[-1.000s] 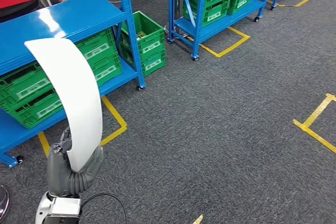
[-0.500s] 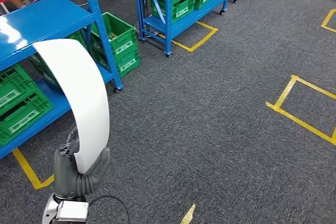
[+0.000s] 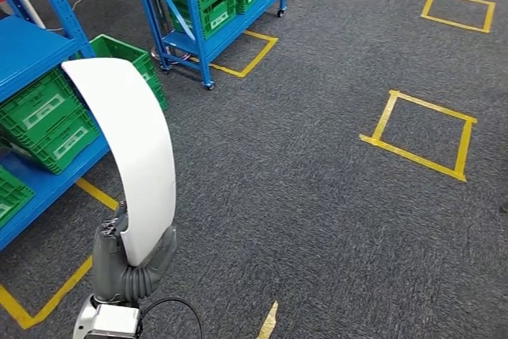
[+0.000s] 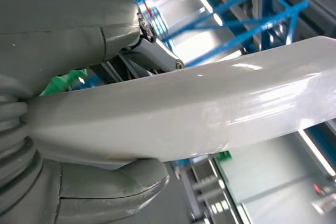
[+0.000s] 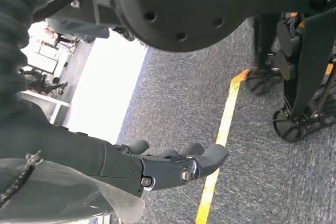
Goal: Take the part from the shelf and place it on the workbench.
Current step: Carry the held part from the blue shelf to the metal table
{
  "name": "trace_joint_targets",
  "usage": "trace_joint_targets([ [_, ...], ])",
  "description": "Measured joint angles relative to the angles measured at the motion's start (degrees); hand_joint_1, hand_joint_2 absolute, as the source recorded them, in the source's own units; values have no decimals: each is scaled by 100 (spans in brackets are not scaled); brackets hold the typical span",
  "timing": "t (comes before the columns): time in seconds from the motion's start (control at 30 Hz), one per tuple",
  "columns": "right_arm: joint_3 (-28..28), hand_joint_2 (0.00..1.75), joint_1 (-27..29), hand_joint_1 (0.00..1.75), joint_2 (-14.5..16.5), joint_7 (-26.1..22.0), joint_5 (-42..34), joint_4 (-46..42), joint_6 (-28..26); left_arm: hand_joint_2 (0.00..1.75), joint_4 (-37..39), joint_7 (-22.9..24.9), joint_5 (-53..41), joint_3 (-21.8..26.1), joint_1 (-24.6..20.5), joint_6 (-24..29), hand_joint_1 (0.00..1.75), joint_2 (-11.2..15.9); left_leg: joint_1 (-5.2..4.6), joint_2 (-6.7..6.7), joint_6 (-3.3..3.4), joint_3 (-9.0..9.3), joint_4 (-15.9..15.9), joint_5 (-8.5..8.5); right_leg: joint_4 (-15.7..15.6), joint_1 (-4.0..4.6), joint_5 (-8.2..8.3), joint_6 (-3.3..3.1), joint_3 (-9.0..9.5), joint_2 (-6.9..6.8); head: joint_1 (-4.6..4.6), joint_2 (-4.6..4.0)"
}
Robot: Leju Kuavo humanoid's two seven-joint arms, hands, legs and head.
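Pick was done: left hand (image 3: pixel 128 263) clasped the lower end of the white curved part (image 3: pixel 128 148), thumb and fingers clamped either side of it in the left wrist view, part arching up above the hand. Part was off the blue shelf (image 3: pixel 27 49), which stood to the left with green crates (image 3: pixel 51 117). Right hand (image 5: pixel 170 163) hung over grey carpet, fingers straight and loose, holding nothing. Workbench not seen, so carry and placing were left, roughly halfway by my guess
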Motion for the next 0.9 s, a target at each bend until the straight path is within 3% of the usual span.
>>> trace_joint_targets([
  [0.07,-23,175,-18,0,21,1,24,-2,-2,175,1,-2,25,-2,2,-5,175,12,-16,-193,50,158,-409,103,18,-20,26,54,-57,118,2,0],
  [0.13,-49,175,-18,0,28,-5,39,-2,-1,175,1,-5,31,-2,-3,0,175,23,-28,-144,70,169,-484,110,7,-41,63,134,-129,224,1,0],
  [0.17,-65,175,-12,0,27,-6,48,-1,0,175,1,-7,33,-2,-5,3,175,26,-19,-82,85,184,-528,140,28,-43,53,162,-164,203,5,0],
  [0.23,-90,175,-15,0,26,1,71,-1,-1,175,-2,-9,39,0,1,9,175,30,9,67,120,212,-617,200,347,-34,-149,209,-351,-22,28,0],
  [0.3,-104,175,-29,0,25,3,102,0,-1,175,-3,-10,73,10,22,-9,175,40,12,232,138,204,-635,214,1068,-59,-528,261,-696,-295,42,0],
  [0.37,-110,175,-31,0,25,-6,140,1,-4,175,-3,-11,196,19,39,-107,175,57,14,392,130,192,-633,209,1602,-104,-710,322,-941,-390,40,0],
  [0.4,-112,175,-27,0,24,-7,158,2,-9,175,-3,-17,265,22,42,-163,175,67,20,466,119,190,-631,202,1581,-129,-651,349,-913,-421,43,0],
  [0.43,-114,175,-25,0,20,-4,179,2,-16,175,-3,-28,323,26,43,-211,175,74,29,536,100,195,-626,190,1314,-153,-498,375,-748,-477,42,0],
  [0.5,-119,175,-35,0,13,5,217,6,-34,175,-5,-56,359,37,47,-257,175,84,28,656,28,216,-590,144,500,-176,-196,405,-253,-721,51,0],
  [0.57,-126,175,-58,0,9,3,244,15,-42,175,-11,-84,361,50,49,-287,175,90,9,750,-58,235,-551,98,56,-161,-110,342,17,-860,31,0],
  [0.67,-181,175,-51,0,5,-14,267,35,-34,175,-14,-115,360,62,42,-321,175,103,34,842,-165,268,-527,46,44,-130,-125,190,5,-715,4,0],
  [0.73,-210,175,-40,0,0,-11,300,55,-45,175,-15,-125,358,84,47,-331,175,113,65,637,-217,175,-248,-183,35,-133,-108,106,7,-606,-11,0],
  [0.8,-215,175,-46,0,-3,-6,341,69,-62,175,-16,-131,355,120,71,-334,175,126,73,364,-222,-149,493,-601,32,-122,-100,48,1,-485,-27,0],
  [0.83,-215,175,-50,0,-4,-6,357,77,-68,175,-16,-131,355,136,83,-334,175,132,70,310,-211,-343,906,-770,32,-105,-99,33,-1,-414,-27,0],
  [0.87,-216,175,-52,0,-4,-8,368,86,-73,175,-16,-131,356,151,91,-336,175,137,66,289,-195,-487,1195,-845,33,-86,-99,24,0,-339,-27,0],
  [0.9,-218,175,-52,0,-4,-10,380,98,-79,175,-16,-131,357,168,94,-342,175,140,57,281,-169,-545,1278,-794,35,-69,-98,21,7,-258,-26,0],
])
